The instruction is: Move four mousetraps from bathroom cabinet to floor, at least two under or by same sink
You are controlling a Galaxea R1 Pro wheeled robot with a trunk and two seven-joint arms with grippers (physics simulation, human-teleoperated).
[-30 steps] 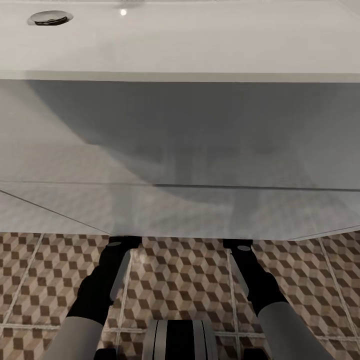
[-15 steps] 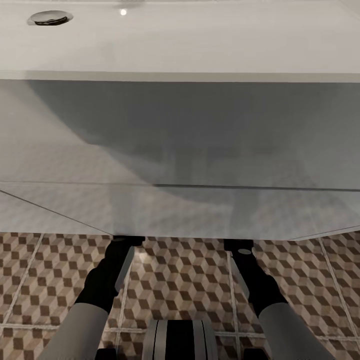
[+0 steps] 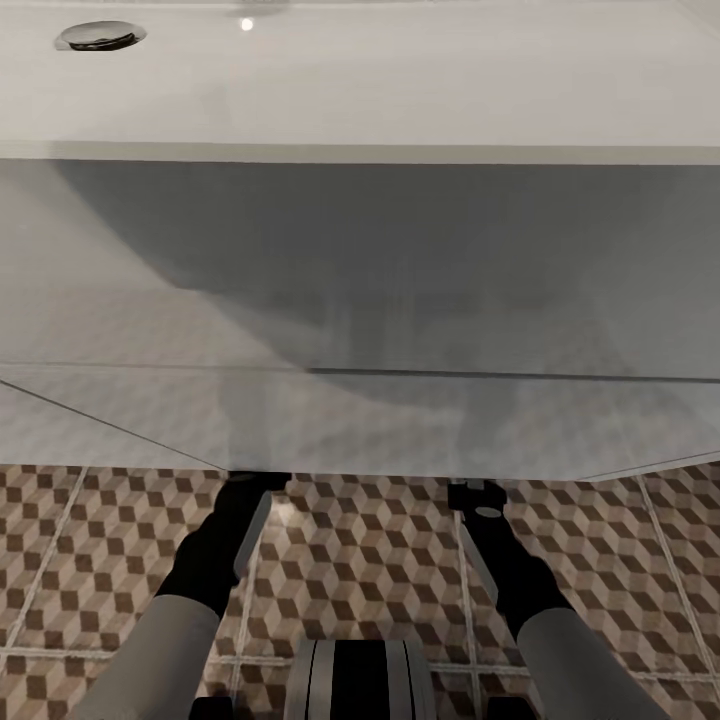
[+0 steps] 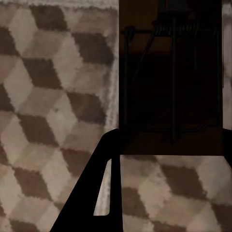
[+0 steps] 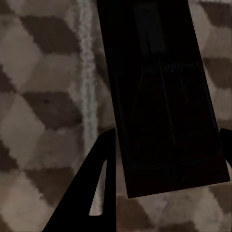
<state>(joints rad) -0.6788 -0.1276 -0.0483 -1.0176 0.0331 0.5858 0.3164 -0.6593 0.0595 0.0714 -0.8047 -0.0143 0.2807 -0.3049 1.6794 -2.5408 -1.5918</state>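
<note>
Mousetraps, one (image 4: 171, 82) gripped between each arm's jaws, are held above the tiled floor (image 3: 370, 560) below the sink (image 3: 400, 90); two remain.

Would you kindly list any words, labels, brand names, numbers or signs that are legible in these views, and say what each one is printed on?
None: no text is legible anywhere.
The dark-brown wooden mousetrap with thin grey wire parts at the left gripper carries no marking.
The dark wooden mousetrap at the right gripper looks blank too, though it is dim.
The white vanity front and the cube-patterned floor tiles are unlettered.
</note>
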